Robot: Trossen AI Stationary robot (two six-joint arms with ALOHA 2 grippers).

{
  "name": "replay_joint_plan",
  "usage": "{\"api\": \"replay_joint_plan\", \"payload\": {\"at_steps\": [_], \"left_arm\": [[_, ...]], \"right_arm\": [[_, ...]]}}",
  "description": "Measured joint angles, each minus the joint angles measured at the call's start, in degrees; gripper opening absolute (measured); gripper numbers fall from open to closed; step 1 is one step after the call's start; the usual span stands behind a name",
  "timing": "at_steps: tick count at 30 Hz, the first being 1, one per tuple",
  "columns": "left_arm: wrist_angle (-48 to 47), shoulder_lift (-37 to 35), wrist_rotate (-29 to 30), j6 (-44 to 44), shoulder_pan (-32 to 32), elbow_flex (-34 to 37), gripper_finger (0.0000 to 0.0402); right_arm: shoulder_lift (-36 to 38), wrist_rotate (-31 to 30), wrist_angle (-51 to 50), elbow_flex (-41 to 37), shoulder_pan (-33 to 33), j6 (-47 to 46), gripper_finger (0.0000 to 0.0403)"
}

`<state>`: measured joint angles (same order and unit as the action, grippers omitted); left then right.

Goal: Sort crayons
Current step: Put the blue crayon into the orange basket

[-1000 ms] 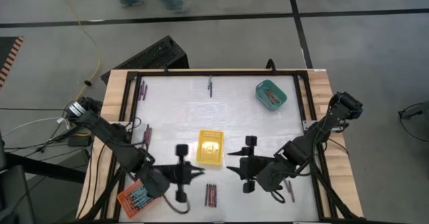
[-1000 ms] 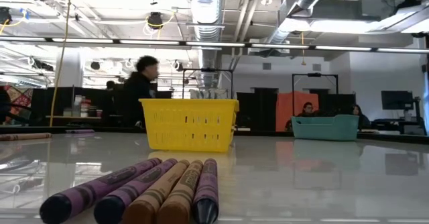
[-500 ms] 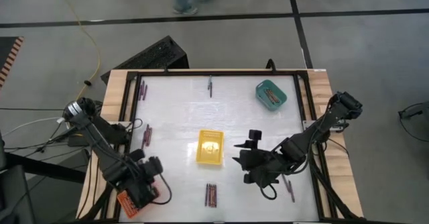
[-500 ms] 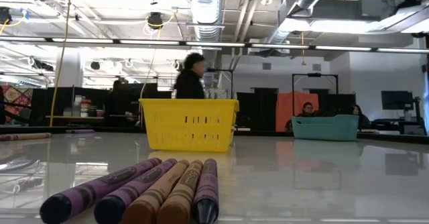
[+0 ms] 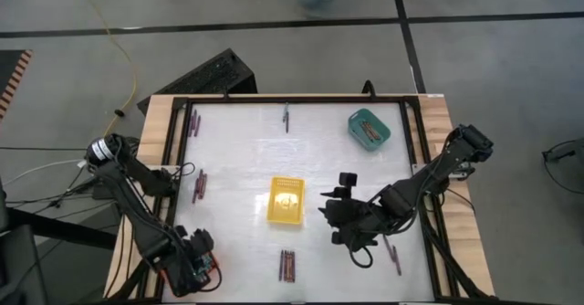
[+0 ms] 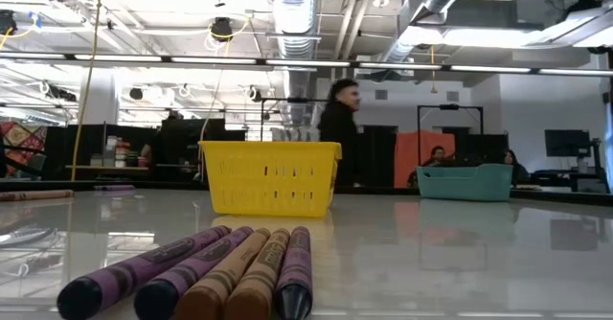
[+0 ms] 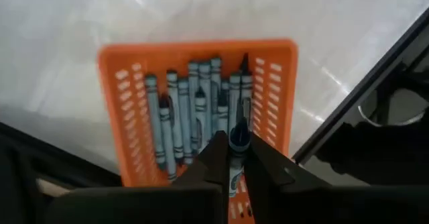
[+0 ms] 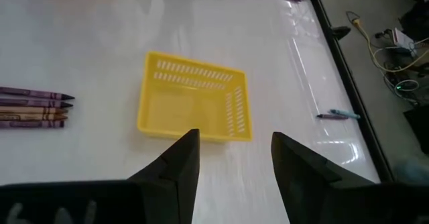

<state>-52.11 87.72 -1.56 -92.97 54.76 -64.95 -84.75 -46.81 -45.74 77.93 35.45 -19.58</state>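
- A bluish-grey crayon [image 7: 236,149] sits pinched between the fingers of the left end effector [image 7: 232,158], directly above the orange tray [image 7: 112,83], which already holds a row of like-coloured bluish-grey crayons [image 7: 181,117].
- A second ago the left end effector was out over the middle of the worktop [image 5: 237,150], near the yellow tray [image 5: 286,201]; it has since swung back to the front-left corner, where the orange tray [image 5: 208,270] shows only as a sliver under the arm in the high view.
- Its fingers are nearly together with the crayon between them; the grip may be starting to slacken, though the crayon has not left them yet.
- Judged from this, the carry is finished and the drop into the orange tray is the step in hand.
- Still unsorted: a purple and brown group of crayons [image 5: 286,265] near the front edge, a few [image 5: 200,184] near the left edge, more [image 5: 194,120] at the far left, two [image 5: 286,116] at the far edge and some [image 5: 394,256] at the front right.
- The teal tray [image 5: 369,128] at the far right holds reddish crayons; the yellow tray looks empty.
- The right end effector [image 8: 231,158] hovers with its fingers wide apart and nothing between them, just right of the yellow tray; it has drifted only a little.
- A person [image 6: 341,133] walks across the room behind.
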Motion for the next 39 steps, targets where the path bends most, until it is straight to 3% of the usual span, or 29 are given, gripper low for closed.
{"api": "replay_joint_plan", "payload": {"at_steps": [8, 13, 29, 35, 39], "left_arm": [[1.96, 0.02, -5.37, -1.74, 0.72, 4.48, 0.0018], [2.39, 0.02, -5.57, -2.36, 1.0, 4.52, 0.0022], [1.97, 0.02, -4.91, -2.16, 1.11, 4.13, 0.0106], [-0.31, 0.02, 2.53, 1.48, 0.81, -0.68, 0.0107], [-1.08, 0.0, 11.77, 7.59, -1.01, -4.24, 0.0107]], "right_arm": [[0.0, 0.17, -1.19, -0.06, 0.67, -1.16, 0.018], [0.0, 0.15, -1.94, -0.07, 0.91, -1.49, 0.018], [0.0, 0.13, -1.89, -0.07, 0.77, -1.55, 0.018], [0.0, 0.09, -2.07, -0.07, 0.77, -1.53, 0.018], [0.0, 0.07, -2.28, -0.07, 0.77, -1.55, 0.018]]}}
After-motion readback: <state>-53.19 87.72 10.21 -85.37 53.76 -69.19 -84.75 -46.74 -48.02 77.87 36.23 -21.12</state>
